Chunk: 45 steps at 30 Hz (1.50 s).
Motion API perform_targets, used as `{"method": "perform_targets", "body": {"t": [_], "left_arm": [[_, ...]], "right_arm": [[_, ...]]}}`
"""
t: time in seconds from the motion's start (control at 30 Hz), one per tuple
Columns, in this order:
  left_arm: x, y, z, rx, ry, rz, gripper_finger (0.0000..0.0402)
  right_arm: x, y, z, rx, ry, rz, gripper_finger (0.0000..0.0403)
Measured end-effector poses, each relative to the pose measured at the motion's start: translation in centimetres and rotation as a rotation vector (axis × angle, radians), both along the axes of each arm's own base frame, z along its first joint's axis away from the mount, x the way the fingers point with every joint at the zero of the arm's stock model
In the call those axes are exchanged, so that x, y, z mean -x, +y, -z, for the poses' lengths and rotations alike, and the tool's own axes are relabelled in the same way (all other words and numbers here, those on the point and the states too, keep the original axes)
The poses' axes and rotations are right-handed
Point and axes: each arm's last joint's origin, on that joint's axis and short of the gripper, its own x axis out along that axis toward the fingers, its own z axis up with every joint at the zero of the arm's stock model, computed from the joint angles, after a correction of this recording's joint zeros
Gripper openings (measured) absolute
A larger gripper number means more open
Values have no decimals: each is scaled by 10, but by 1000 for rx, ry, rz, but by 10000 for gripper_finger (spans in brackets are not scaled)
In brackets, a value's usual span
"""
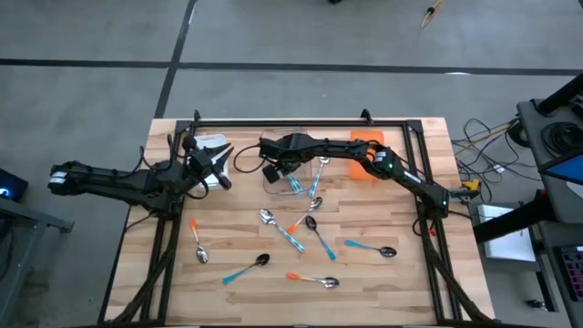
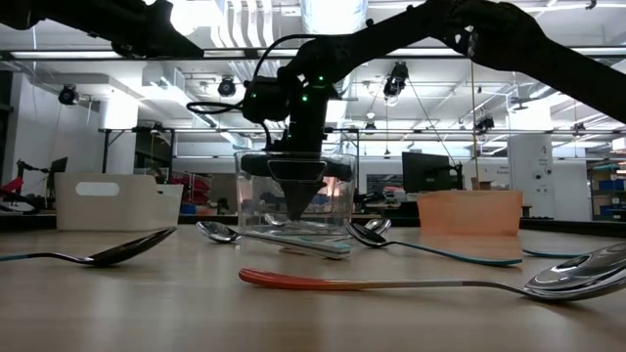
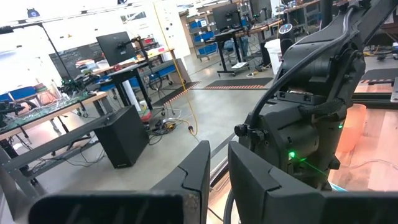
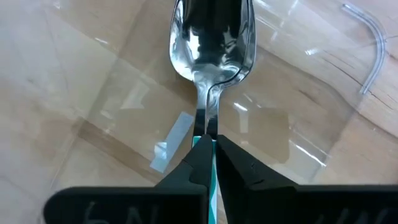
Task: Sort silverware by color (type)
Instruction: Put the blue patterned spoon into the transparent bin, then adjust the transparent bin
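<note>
The right claw [image 4: 208, 149] pinches a teal-handled spoon [image 4: 211, 43] inside the clear bin [image 1: 299, 178] at the desk's far middle. Placing looks underway; next it should release and lift. The left claw [image 1: 217, 164], nearly closed and empty, waits far left.

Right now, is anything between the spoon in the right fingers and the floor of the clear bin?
Yes, another spoon. The right gripper is shut on the teal spoon, already inside the clear bin. Its bowl lies against or just above the other spoon's bowl; which, I cannot tell.
</note>
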Motion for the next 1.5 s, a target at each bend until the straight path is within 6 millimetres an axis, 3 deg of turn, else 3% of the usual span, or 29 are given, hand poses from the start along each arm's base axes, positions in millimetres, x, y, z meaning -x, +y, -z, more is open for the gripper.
{"method": "perform_targets", "body": {"t": [0.57,0.93,1.5], "left_arm": [[0,0,1,-1,15,0,40],[0,0,1,-1,15,0,40],[0,0,1,-1,15,0,40]], "right_arm": [[-5,-1,-30,11,-48,-52,8],[3,-3,-31,3,31,-48,8],[-3,5,-34,2,-10,-110,9]]}}
